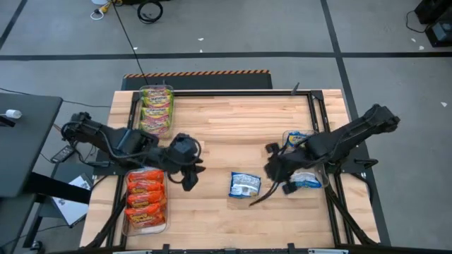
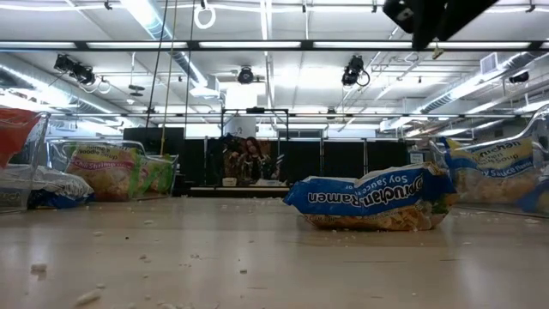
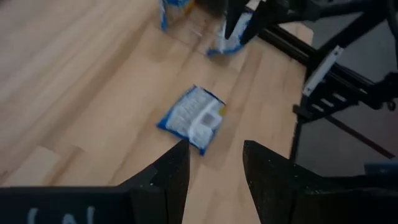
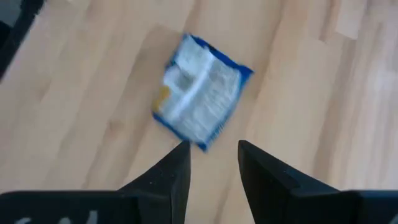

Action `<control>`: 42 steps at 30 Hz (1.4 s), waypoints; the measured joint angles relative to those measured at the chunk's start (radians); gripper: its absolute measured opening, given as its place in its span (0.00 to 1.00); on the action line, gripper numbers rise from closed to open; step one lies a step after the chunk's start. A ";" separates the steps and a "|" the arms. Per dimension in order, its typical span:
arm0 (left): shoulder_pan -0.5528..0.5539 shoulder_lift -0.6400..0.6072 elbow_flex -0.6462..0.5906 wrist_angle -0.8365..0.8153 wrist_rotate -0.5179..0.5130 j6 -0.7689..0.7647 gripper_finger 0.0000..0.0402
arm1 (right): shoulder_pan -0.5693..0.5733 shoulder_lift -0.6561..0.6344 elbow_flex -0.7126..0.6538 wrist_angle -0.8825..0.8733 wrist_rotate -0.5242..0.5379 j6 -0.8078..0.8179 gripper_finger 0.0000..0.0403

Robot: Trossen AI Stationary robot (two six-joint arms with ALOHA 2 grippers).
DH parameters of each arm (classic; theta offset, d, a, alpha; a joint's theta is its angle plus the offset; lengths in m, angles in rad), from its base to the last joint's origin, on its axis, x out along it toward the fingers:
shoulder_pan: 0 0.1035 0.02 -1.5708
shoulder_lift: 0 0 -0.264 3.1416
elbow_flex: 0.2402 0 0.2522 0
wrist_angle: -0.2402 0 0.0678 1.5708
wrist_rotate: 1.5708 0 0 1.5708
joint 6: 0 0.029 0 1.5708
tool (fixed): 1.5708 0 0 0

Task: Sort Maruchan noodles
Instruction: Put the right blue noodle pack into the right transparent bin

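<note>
A blue-white flat plastic ramen packet (image 1: 245, 185) is lying alone mid-counter (image 1: 233, 120), w/ the right hand (image 1: 277, 175) hovering just beside it, fingers parted, gripping nothing. The left hand (image 1: 191, 171) is waiting near an orange-packet bin (image 1: 145, 200), fingers apart, empty.

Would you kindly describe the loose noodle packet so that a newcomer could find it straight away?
Start at the wooden table and look at its bare middle, between the two arms. A single blue-white Maruchan ramen packet lies flat there. Unlike the other packets, which sit in clear bins at the table's sides, it lies alone on the wood.
</note>
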 joint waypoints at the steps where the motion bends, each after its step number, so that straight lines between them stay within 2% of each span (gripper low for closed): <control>1: -0.011 0.000 -0.002 -0.003 0.000 -0.007 0.38 | 0.013 0.039 0.025 0.007 0.012 0.017 0.35; 8: -0.038 -0.033 -0.003 -0.051 0.005 0.094 0.38 | 0.100 0.334 0.206 0.010 0.130 0.231 0.35; 14: -0.053 -0.075 -0.003 -0.085 0.025 0.171 0.38 | 0.148 0.542 0.268 0.034 0.231 0.258 0.35; 18: -0.094 -0.091 -0.002 -0.085 0.025 0.174 0.38 | 0.159 0.620 0.268 0.038 0.231 0.293 0.35; 26: -0.183 -0.088 -0.002 -0.092 0.002 0.154 0.38 | 0.163 0.658 0.255 0.110 0.217 0.297 0.33; 32: -0.227 -0.088 -0.002 -0.091 -0.088 0.140 0.38 | 0.140 0.658 0.220 0.186 0.216 0.246 0.21; 37: -0.239 -0.088 -0.002 -0.087 -0.122 0.140 0.38 | 0.102 0.654 0.217 0.146 0.189 0.239 0.03; 42: -0.238 -0.088 -0.002 -0.085 -0.134 0.139 0.38 | 0.060 0.560 0.259 -0.023 0.162 0.330 0.01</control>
